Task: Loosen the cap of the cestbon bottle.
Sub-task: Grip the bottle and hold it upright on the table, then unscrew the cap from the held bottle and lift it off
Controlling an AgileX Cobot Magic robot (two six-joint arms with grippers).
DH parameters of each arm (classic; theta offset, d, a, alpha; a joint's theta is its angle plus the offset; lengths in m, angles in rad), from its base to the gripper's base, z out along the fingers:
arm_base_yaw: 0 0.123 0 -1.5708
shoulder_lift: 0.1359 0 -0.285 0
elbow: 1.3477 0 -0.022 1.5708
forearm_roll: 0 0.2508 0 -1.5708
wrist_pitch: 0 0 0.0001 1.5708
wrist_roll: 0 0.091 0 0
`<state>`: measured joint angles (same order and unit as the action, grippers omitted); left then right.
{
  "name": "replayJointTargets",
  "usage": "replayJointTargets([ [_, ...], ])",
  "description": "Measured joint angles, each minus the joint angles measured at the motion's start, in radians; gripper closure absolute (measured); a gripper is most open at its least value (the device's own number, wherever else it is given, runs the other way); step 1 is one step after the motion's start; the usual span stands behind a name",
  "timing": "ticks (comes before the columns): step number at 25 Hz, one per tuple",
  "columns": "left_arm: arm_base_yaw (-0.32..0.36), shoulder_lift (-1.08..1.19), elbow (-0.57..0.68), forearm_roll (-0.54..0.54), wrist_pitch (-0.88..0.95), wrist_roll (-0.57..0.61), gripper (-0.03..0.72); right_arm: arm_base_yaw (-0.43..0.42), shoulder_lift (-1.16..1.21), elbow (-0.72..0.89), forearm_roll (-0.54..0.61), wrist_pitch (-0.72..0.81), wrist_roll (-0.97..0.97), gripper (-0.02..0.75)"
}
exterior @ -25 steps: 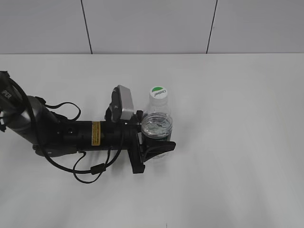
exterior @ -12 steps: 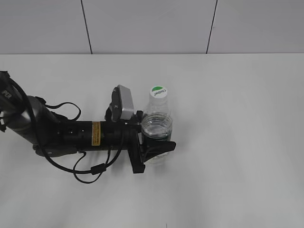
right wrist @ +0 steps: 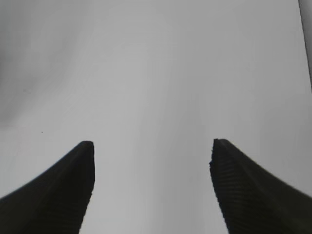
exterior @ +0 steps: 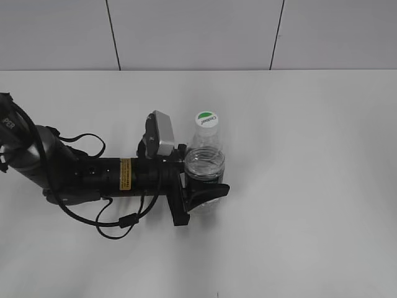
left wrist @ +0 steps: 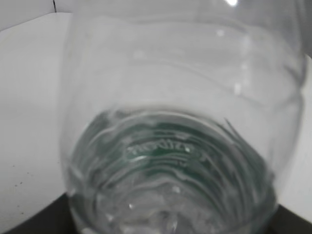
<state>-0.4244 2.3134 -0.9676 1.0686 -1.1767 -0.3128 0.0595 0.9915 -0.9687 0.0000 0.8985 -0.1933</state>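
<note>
Our left hand [exterior: 201,186] is clamped on the bottle [exterior: 205,166], upright near mid-bench. Our right hand [right wrist: 152,187] hangs spread over bare bench [right wrist: 156,73]. We should bring it squarely over the cap [exterior: 207,119], pinch, and twist while the left grips firmly.

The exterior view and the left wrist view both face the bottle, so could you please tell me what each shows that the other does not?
Only the exterior view shows the white cap on the cestbon bottle, the left gripper closed around the bottle's lower body, and the front part of the left arm reaching over the white table. Only the left wrist view shows the ribbed clear wall up close, with the green label seen through it. Both show the bottle and some of the table.
</note>
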Motion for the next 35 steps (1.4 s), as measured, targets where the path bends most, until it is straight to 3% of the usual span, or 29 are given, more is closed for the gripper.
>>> replayJointTargets([
  [9,0.0,0.0,0.0,-0.002,0.001,0.0,0.276,0.0,0.318,-0.282,0.032,0.034,0.0,0.174],
  [20,0.0,0.0,0.0,-0.001,0.001,0.0,0.276,0.0,0.684,-0.661,0.097,0.287,0.011,0.174],
  [27,0.0,0.0,0.0,-0.005,0.001,0.0,0.276,0.014,0.8,-0.722,0.149,0.308,0.011,0.174],
  [30,0.0,0.0,0.0,-0.007,0.001,0.0,0.276,0.087,0.804,-0.723,0.143,0.311,0.001,0.174],
  [35,0.0,0.0,0.0,-0.007,0.001,0.0,0.276,0.306,0.809,-0.724,0.108,0.311,0.002,0.174],
])
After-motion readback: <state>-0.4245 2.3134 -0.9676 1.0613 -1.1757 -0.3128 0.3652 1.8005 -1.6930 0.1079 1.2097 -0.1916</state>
